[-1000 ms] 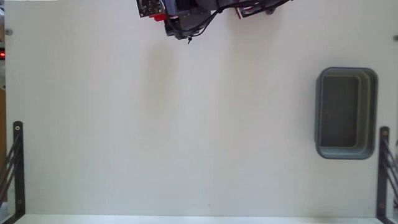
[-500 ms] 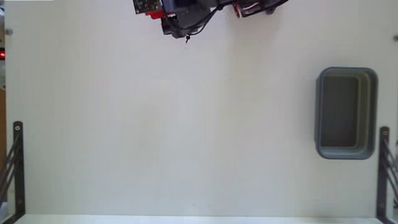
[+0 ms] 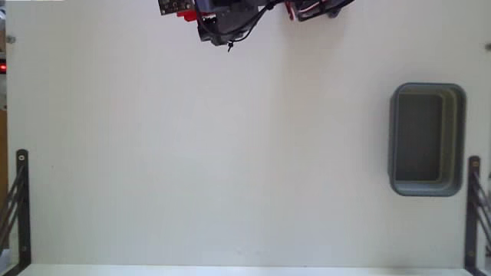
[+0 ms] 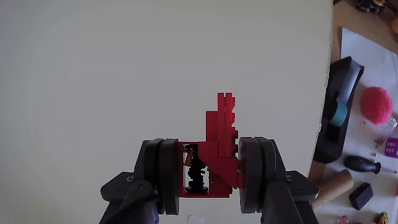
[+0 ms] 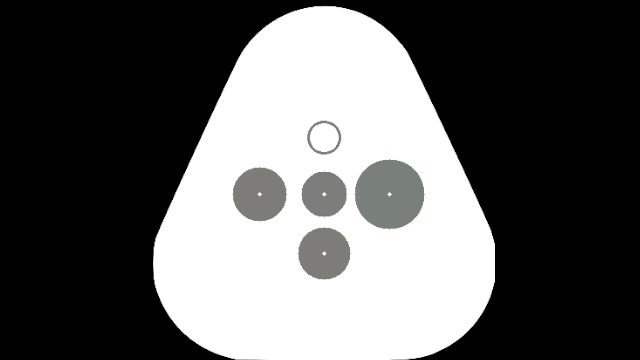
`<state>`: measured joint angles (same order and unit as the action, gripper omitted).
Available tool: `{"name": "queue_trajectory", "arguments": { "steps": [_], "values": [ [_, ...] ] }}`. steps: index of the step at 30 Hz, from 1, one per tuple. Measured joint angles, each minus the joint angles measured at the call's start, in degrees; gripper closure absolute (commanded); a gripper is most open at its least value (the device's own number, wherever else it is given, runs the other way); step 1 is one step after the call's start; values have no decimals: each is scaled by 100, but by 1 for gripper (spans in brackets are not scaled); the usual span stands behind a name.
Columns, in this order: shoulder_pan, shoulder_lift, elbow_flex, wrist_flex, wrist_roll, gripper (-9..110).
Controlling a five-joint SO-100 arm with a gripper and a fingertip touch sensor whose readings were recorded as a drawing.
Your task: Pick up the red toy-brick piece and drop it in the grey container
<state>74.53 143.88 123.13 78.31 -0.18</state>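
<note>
White and bare, the surface (image 3: 230,153) fills the fixed view. One grey container (image 3: 427,139) stands on it at about 3 o'clock, near the right edge, its long side running up and down the picture. Two dark metal brackets flank the lower corners, one at 8 o'clock (image 3: 21,207) and one at 4 o'clock (image 3: 473,211). One arm (image 3: 222,19) shows only as a dark cluster with black cables and red bits at 12 o'clock, cut by the top edge, well apart from the container.

In the wrist view there is one red toy-brick piece (image 4: 219,152), and the fingers (image 4: 208,176) are closed on it: one dark pad (image 4: 163,174) presses its left side at 9 o'clock, the other (image 4: 254,174) its right side at 3 o'clock. The gap between them is narrow, just the width of the piece's base. The piece stands upright, its stepped, studded top rising toward 12 o'clock above the pads, with a black part set in its left half. It is held up off the pale surface behind it.

Past the surface's right edge in the wrist view, at 3 to 4 o'clock, lie a black tape dispenser (image 4: 339,106), a fuzzy pink ball (image 4: 376,106) and a screwdriver (image 4: 364,163).
</note>
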Motion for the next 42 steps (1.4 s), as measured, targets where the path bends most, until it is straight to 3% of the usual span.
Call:
{"name": "queue_trajectory", "arguments": {
  "steps": [17, 33, 42],
  "values": [
    [0, -703, -1652, 896, 0, 53],
    [-26, -809, -1775, 940, 0, 53],
    [-729, -1099, -2021, 932, 0, 53]
  ]
}}
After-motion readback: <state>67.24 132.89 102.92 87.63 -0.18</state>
